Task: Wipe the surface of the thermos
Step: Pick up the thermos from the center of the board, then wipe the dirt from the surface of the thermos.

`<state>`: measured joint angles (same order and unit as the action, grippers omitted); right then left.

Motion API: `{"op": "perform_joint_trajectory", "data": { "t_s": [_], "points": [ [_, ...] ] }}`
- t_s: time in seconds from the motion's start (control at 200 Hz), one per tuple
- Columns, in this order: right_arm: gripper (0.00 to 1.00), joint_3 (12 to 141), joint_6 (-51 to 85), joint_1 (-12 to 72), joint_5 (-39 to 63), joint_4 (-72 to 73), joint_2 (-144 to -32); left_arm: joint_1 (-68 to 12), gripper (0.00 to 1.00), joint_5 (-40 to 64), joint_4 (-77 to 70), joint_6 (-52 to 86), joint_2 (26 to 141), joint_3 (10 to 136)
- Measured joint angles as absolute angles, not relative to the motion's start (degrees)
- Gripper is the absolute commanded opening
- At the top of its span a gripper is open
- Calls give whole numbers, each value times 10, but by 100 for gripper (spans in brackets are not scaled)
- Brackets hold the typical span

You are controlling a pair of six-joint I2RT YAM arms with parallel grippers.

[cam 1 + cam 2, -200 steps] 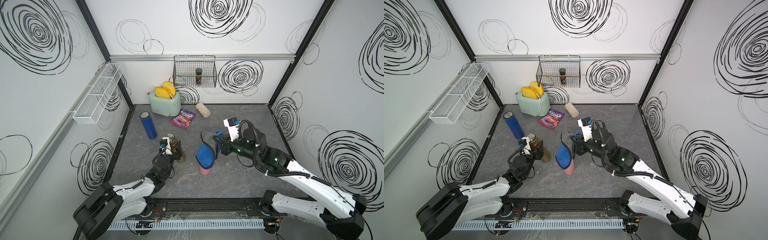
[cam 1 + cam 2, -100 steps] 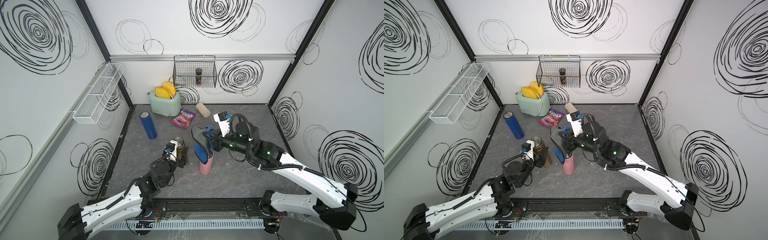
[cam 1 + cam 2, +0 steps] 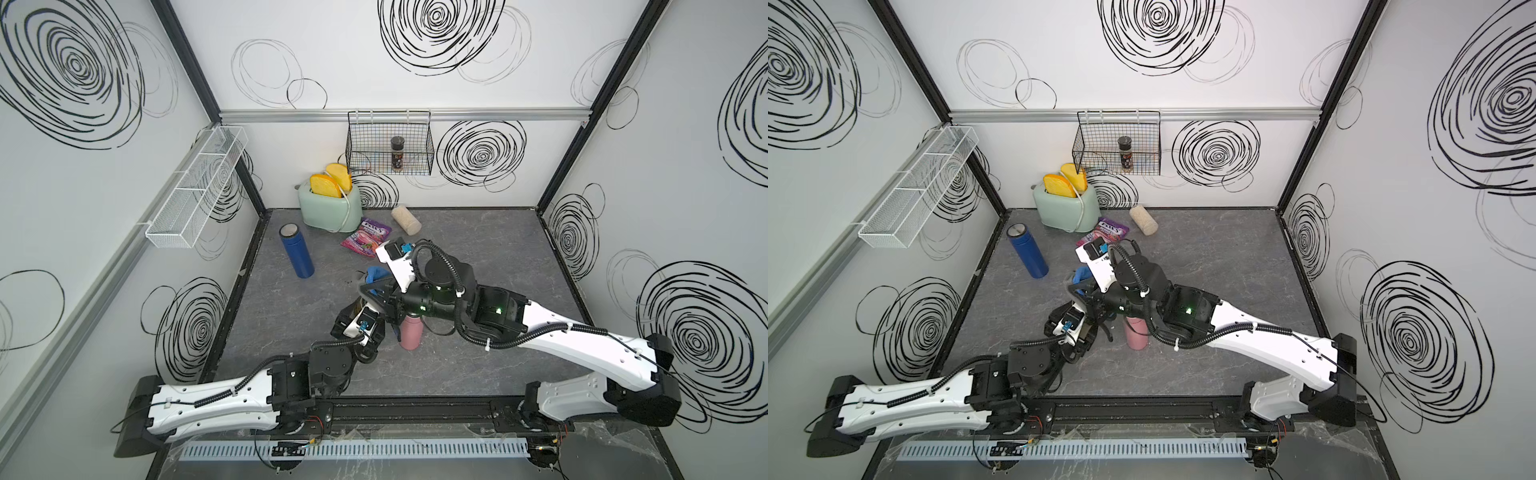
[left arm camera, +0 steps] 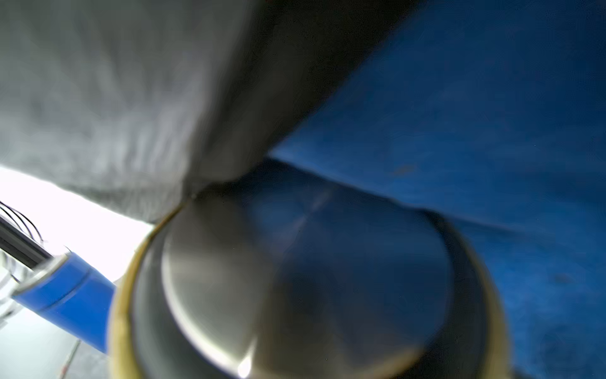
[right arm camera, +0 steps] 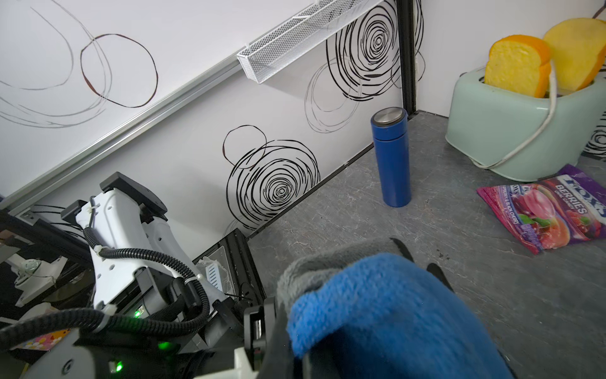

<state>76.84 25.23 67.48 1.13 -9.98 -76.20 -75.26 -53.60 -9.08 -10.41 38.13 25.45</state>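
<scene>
The thermos (image 4: 229,279) has an olive-gold body and a brushed steel lid, which fills the left wrist view from very close. My left gripper (image 3: 360,311) is shut on it, holding it above the floor at mid table. In both top views my right arm hides almost all of it. My right gripper (image 3: 371,286) is shut on a cloth (image 5: 377,311), blue on one face and grey on the other. The cloth (image 4: 459,115) lies against the far rim of the lid. A fold of the cloth (image 3: 1082,274) sticks up behind the right wrist.
A pink bottle (image 3: 411,336) stands right beside both grippers, under the right forearm. A blue bottle (image 3: 297,251) stands at the left wall. At the back are a mint toaster (image 3: 330,208), a candy bag (image 3: 365,241) and a beige roll (image 3: 406,219). Wire baskets hang on the walls.
My left arm has lifted the thermos and carried it right, toward the pink bottle. My right arm has swung left with the cloth, which now rests against the thermos top.
</scene>
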Motion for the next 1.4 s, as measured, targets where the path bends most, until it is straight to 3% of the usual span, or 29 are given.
{"op": "perform_joint_trajectory", "data": {
  "t_s": [0.52,0.92,1.241,1.401],
  "points": [
    [0,688,316,741,-32,-73,-698,-768,0,-588,-119,-151,356,268],
    [0,759,311,632,31,-77,-731,-819,0,-635,-134,-178,386,280],
    [0,670,333,733,-3,-78,-654,-819,0,-646,-136,-184,370,280],
    [0,657,341,744,-17,-83,-643,-818,0,-646,-141,-184,371,280]
  ]
}}
